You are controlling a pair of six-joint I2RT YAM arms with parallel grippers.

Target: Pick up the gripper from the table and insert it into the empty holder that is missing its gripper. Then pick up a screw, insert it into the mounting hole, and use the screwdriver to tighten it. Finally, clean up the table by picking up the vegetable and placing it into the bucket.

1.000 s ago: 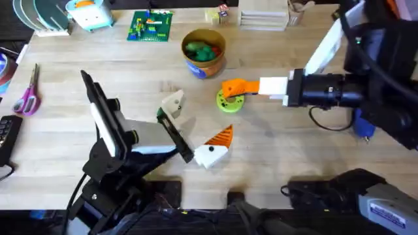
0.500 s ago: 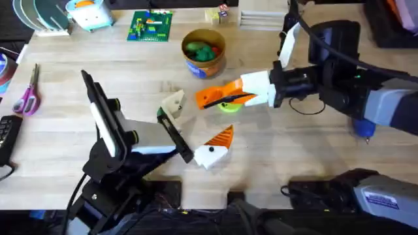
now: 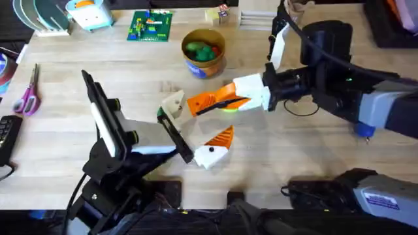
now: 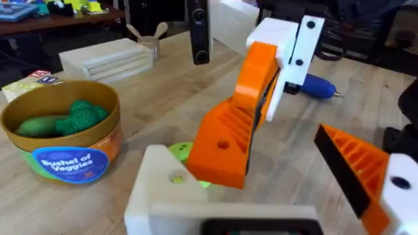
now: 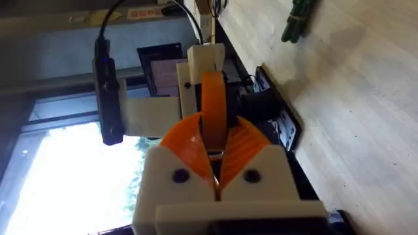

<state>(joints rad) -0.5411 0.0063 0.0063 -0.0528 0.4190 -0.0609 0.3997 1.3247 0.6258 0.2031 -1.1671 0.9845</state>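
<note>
My right gripper point(image 3: 204, 102) reaches in from the right, its orange pads shut on the small orange gripper wedge point(image 5: 212, 98). It holds the wedge point(image 4: 222, 147) just in front of the empty white holder point(image 3: 173, 103) of my left gripper point(image 3: 196, 124). The left gripper is open, and its other finger point(image 3: 220, 139) carries an orange tip. The holder point(image 4: 163, 189) lies a little short of the wedge. The blue screwdriver point(image 3: 362, 127) lies on the table point(image 3: 294, 156) at the far right. A dark green vegetable point(image 5: 297, 19) rests on the wood. The bucket point(image 3: 204, 52) stands behind, with green pieces inside.
A yellow-green disc point(image 3: 228, 108) lies partly under the right gripper. Scissors point(image 3: 26, 94) lie at the left edge. A green brick plate point(image 3: 150, 26) and wooden blocks point(image 3: 261, 16) line the back edge. Bare wood stretches to the front right.
The right gripper has swung left from over the yellow-green disc toward the left arm's empty holder, carrying the orange wedge. The left arm has not moved.
</note>
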